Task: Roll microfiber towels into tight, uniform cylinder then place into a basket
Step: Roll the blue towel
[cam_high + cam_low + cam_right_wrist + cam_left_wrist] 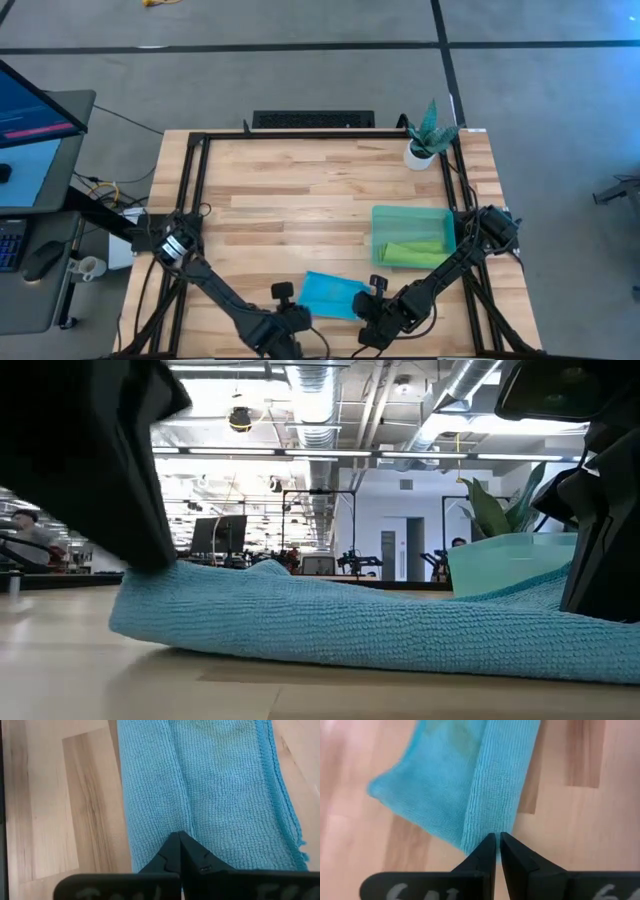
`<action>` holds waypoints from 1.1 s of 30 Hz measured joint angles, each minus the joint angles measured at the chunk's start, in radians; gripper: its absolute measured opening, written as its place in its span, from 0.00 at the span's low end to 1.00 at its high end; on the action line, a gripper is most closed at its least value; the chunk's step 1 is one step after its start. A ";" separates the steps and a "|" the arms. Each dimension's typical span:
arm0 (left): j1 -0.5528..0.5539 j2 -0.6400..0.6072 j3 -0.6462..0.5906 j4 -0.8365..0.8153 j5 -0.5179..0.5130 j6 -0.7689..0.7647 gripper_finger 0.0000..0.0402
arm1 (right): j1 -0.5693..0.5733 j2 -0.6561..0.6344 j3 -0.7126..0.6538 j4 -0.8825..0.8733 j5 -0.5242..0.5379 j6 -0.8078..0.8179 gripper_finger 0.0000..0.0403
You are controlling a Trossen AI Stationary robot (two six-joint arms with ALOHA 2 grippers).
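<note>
The turquoise towel (332,293) lies folded on the wooden table near its front edge, between my two grippers. My left gripper (300,312) is shut at the towel's left end, and my right gripper (366,305) is shut at its right end. In the low view the towel (360,625) sags onto the table in the middle and rises toward my left gripper. The green basket (440,222) stands farther back on the right, and the lime green towel (410,252) lies inside it. My left gripper pinches the near end of the towel's folded-over strip (479,832) between its two fingers, which slant down at it. That end (150,582) is raised a little; the rest of the towel lies on the table. My right gripper pinches the towel at its right end (182,822) between its two fingers, slanting down from above. A crease runs away from the fingertips along the cloth. That end (545,592) stays close to the table at the fingers.
A small white plant pot (420,153) stands at the far right corner, behind the basket. A black frame (200,180) runs round the tabletop. Bare wood (290,210) spreads over the table's middle and far left.
</note>
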 joint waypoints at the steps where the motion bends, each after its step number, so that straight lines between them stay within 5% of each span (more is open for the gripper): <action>1: -0.007 -0.002 0.009 -0.013 -0.020 0.000 0.04 | 0.000 0.000 0.000 0.001 0.000 0.000 0.03; 12: -0.031 -0.006 0.187 -0.092 -0.221 0.210 0.04 | -0.011 0.000 0.000 0.004 -0.012 0.008 0.03; 18: 0.011 -0.004 0.144 0.058 -0.157 0.337 0.04 | -0.011 0.000 0.000 0.007 -0.010 0.008 0.03; 25: 0.094 0.005 -0.011 0.353 0.069 0.446 0.04 | -0.010 0.000 0.000 0.007 -0.008 0.026 0.03; 33: 0.142 0.001 -0.144 0.405 0.062 0.370 0.04 | -0.011 0.000 0.000 0.008 -0.007 0.027 0.04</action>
